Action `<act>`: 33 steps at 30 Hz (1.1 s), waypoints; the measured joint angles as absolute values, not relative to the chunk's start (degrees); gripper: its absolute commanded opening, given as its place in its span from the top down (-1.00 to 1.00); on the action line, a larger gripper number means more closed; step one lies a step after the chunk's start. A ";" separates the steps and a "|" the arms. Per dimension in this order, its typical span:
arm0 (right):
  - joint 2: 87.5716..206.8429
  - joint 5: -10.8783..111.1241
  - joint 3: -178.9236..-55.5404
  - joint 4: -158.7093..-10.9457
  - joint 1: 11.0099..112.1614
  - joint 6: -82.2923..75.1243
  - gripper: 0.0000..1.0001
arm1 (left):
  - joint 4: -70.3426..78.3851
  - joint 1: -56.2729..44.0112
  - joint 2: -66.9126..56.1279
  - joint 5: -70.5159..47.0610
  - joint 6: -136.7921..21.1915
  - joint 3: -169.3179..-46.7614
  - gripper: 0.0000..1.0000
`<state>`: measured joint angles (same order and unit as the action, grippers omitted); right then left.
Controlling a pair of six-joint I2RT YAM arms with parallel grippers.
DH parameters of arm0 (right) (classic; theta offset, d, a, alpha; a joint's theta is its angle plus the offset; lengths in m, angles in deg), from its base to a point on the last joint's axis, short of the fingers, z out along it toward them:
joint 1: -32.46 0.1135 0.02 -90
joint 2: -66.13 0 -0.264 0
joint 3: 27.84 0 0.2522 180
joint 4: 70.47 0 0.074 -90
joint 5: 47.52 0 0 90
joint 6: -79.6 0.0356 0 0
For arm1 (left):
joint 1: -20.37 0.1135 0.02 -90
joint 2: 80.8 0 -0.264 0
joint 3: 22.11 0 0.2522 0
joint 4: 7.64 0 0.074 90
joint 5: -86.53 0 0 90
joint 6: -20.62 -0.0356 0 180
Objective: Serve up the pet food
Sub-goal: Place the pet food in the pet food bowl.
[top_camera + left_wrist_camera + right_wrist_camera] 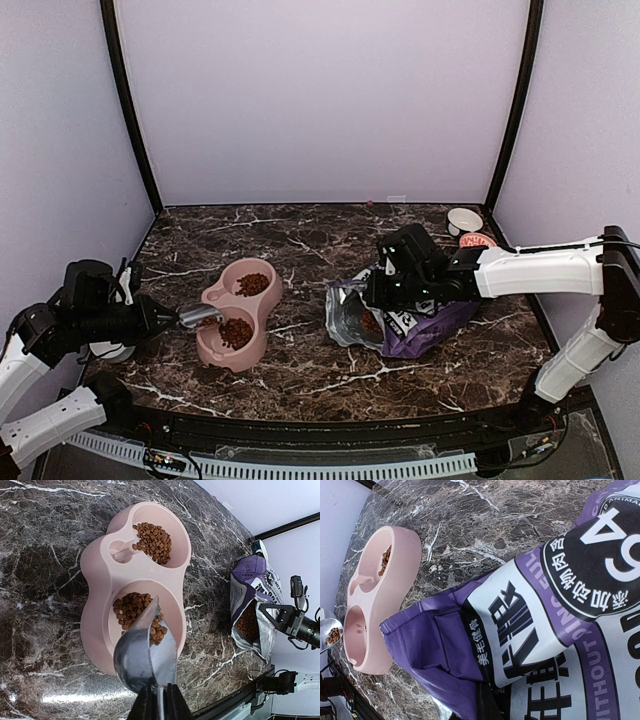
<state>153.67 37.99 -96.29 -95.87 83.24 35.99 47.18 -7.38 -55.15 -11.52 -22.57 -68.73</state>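
With kibble in both halves of the pink bowl, I judge serving nearly done: left pincer grips the tipped scoop, right pincer pinches the bag.

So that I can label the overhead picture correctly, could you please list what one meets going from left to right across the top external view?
Left end effector → metal scoop → pink double bowl → purple-and-white bag → small white bowl.
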 measured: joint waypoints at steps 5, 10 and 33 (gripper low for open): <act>153.67 37.99 -96.21 -95.76 83.24 35.99 1.00 | 47.88 -7.38 -54.78 -11.50 -22.88 -68.82 1.00; 153.67 37.99 -96.21 -95.76 83.24 35.99 1.00 | 48.43 -7.38 -53.90 -11.50 -23.29 -69.69 1.00; 153.67 38.01 -96.21 -95.72 83.24 35.71 1.00 | 51.27 -7.38 -49.51 -10.41 -24.26 -72.95 1.00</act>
<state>153.67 38.01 -96.21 -95.72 83.24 35.71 51.27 -7.38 -49.51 -10.41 -24.26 -72.95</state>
